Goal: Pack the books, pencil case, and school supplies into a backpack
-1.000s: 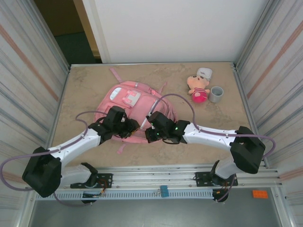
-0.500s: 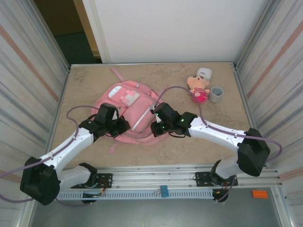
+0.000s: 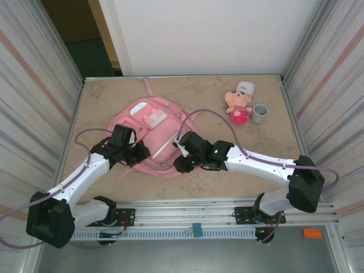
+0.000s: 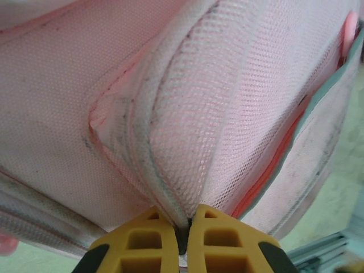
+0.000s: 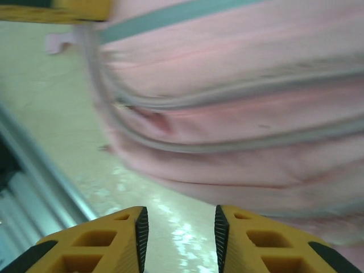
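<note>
One pink backpack [image 3: 170,122] lies left of centre on the table [image 3: 216,91]. One plush doll [image 3: 238,106] and one grey cup [image 3: 260,113] stand at the far right. The left hand [image 4: 183,219] is pinched tight on a mesh fold of the pink backpack. The right hand [image 5: 179,227] is partly open at its near edge, holding nothing.

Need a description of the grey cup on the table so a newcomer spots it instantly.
On the tan table, look to the far right corner, away from the big pink backpack. A pink plush doll lies there, and the cup stands just to its right. It is the only grey, open-topped cylinder; its neighbour is soft and pink.
</note>
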{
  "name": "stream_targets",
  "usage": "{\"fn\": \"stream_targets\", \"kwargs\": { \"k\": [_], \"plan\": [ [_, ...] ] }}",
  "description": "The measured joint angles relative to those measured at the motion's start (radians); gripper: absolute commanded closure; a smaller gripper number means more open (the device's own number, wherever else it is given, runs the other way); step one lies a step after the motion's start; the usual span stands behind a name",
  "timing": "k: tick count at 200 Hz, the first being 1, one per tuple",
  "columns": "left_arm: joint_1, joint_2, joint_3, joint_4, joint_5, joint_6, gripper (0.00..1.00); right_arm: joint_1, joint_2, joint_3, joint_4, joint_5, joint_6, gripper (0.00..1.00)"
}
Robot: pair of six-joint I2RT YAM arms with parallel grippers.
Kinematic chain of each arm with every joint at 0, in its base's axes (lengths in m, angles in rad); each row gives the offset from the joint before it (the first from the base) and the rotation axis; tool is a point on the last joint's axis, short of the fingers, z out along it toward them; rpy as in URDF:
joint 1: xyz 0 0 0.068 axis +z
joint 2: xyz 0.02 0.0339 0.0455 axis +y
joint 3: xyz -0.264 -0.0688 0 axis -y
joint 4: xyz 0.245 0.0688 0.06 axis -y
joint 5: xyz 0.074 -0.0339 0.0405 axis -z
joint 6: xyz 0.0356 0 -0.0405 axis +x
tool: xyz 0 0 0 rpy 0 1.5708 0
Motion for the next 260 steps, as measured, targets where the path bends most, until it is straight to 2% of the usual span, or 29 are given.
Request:
{"fn": "stream_targets", "kwargs": {
  "k": [54, 124, 132, 181, 260],
  "plan": [
    [0.002, -0.048, -0.014, 0.027, 0.036, -0.111, 1.00, 0.023, 0.094, 0.039, 0.083, -0.018, -0.080, 0.55],
    [0.002, -0.048, -0.014, 0.048, 0.062, -0.164, 1.00, 0.022, 0.195, 0.074, 0.131, -0.043, -0.121, 0.56],
    [0.002, -0.048, -0.014, 0.052, 0.062, -0.167, 1.00, 0.021, 0.207, 0.081, 0.130, -0.038, -0.121, 0.59],
    [0.004, -0.042, -0.014, 0.055, 0.060, -0.171, 1.00, -0.005, 0.239, 0.097, 0.114, 0.011, -0.124, 1.00],
    [0.029, -0.036, 0.006, 0.010, 0.052, -0.060, 1.00, -0.121, 0.132, 0.056, 0.019, -0.002, -0.125, 1.00]
  ]
}}
